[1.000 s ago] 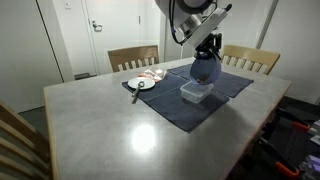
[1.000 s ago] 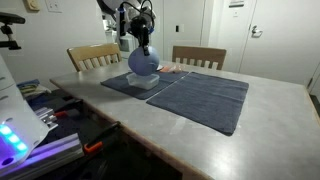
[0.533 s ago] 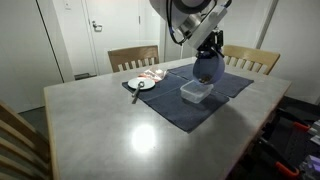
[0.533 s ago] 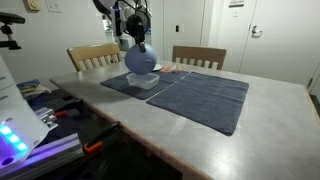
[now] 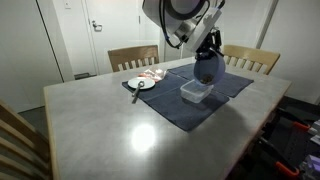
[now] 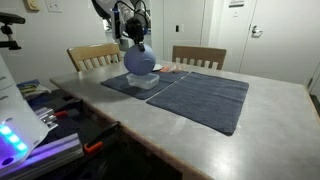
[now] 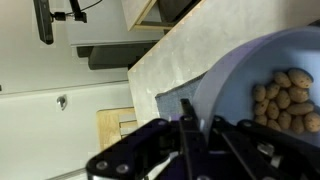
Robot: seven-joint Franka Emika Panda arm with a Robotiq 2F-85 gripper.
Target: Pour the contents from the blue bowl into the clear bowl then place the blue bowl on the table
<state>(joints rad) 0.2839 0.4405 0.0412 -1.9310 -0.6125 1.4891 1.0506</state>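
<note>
My gripper is shut on the rim of the blue bowl and holds it tipped on its side just above the clear bowl, which stands on the dark blue cloth. Both also show in an exterior view: the blue bowl over the clear bowl, the gripper above. In the wrist view the jaws pinch the blue bowl's wall. Several small tan round pieces lie inside it.
A white plate with a dark utensil and a pink-white item lie on the cloth near its edge. Wooden chairs stand along the far edge. A second dark cloth lies alongside.
The blue bowl has tipped a little further and risen slightly over the clear bowl. The arm's wrist has rotated.
</note>
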